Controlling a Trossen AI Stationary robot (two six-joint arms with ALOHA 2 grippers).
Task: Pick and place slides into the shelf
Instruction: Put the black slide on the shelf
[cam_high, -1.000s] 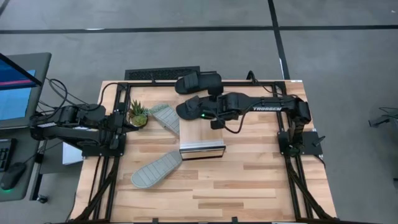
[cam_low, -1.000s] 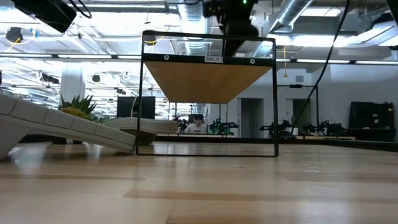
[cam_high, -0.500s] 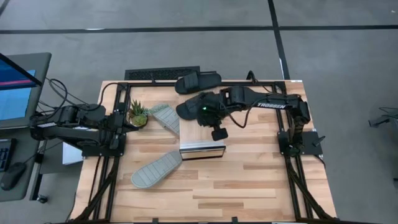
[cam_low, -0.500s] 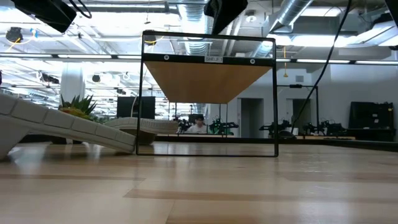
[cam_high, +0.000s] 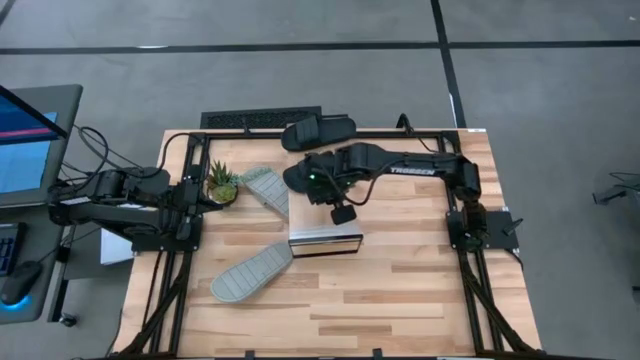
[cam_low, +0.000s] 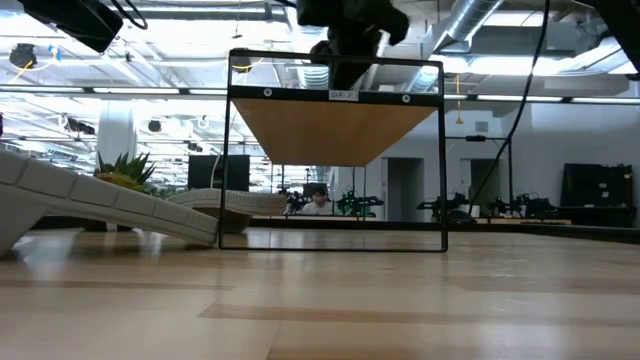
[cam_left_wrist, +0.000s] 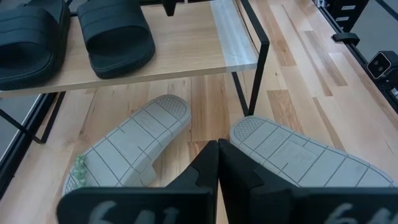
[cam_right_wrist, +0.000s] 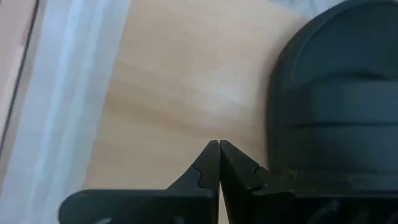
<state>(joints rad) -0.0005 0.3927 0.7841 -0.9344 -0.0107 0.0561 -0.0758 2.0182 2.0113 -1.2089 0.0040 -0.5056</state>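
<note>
The shelf (cam_high: 325, 222) is a light-wood board with a silvery front edge (cam_high: 325, 241). Two black slides rest on its top: one at the far end (cam_high: 318, 130), the other (cam_high: 298, 178) partly under my right arm. My right gripper (cam_right_wrist: 219, 144) is shut and hovers over bare shelf wood (cam_right_wrist: 180, 81), beside a black slide (cam_right_wrist: 339, 93). Two grey-green slides lie sole-up: one (cam_high: 264, 188) beside the shelf, one (cam_high: 250, 273) on the table. My left gripper (cam_left_wrist: 217, 149) is shut and waits at the table's left side.
A small potted plant (cam_high: 221, 183) stands left of the shelf, near my left arm. Black frame rails (cam_high: 160, 290) run along the table's left and right sides. Bare tabletop (cam_high: 400, 300) lies near of the shelf. A keyboard (cam_high: 255, 119) sits past the far edge.
My right gripper has swung toward the table's near edge and a little left, ending over the shelf top beside the nearer black slide. The slides and the shelf have stayed where they were.
</note>
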